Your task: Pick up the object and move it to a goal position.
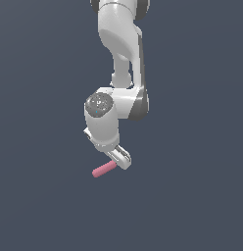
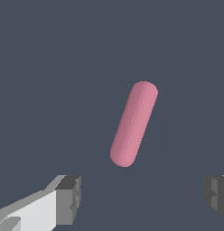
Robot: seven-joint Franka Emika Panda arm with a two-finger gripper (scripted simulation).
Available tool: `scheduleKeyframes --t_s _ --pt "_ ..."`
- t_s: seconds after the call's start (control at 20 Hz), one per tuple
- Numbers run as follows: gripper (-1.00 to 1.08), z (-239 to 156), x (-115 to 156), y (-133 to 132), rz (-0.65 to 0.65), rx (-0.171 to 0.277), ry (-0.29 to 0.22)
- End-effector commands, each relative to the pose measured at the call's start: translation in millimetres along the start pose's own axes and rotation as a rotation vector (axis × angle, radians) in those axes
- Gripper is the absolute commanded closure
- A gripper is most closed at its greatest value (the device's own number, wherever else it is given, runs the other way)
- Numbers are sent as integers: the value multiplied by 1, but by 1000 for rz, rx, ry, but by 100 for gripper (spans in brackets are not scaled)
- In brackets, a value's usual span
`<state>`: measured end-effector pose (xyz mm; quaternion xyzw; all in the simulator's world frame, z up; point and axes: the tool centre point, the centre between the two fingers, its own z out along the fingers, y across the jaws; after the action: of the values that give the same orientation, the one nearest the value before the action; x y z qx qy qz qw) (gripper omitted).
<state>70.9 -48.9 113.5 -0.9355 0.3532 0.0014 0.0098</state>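
1. The gripper (image 2: 141, 198) sat nearest the wrist camera, jaws spread wide and holding nothing, its fingers (image 2: 68, 198) short of the pink cylinder (image 2: 134, 124).
2. A good grasp probably needed the jaws advanced to straddle its middle, square across its length.
3. The exterior view hid that gap, showing the cylinder (image 1: 104, 169) just beside the gripper (image 1: 121, 158).

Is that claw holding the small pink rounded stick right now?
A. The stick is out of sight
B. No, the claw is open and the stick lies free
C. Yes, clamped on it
B: in the wrist view the gripper is spread wide, and the small pink rounded stick lies beyond its fingertips, untouched.
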Motion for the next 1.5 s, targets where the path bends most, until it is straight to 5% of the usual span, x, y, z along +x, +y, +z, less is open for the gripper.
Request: scheduleKeyframes --t_s 0.0,0.6,1.45 --pt "-92 10 8 2 78 -3 2" --pt "-92 41 32 8 303 -14 11" --pt "-92 81 34 10 330 -16 12"
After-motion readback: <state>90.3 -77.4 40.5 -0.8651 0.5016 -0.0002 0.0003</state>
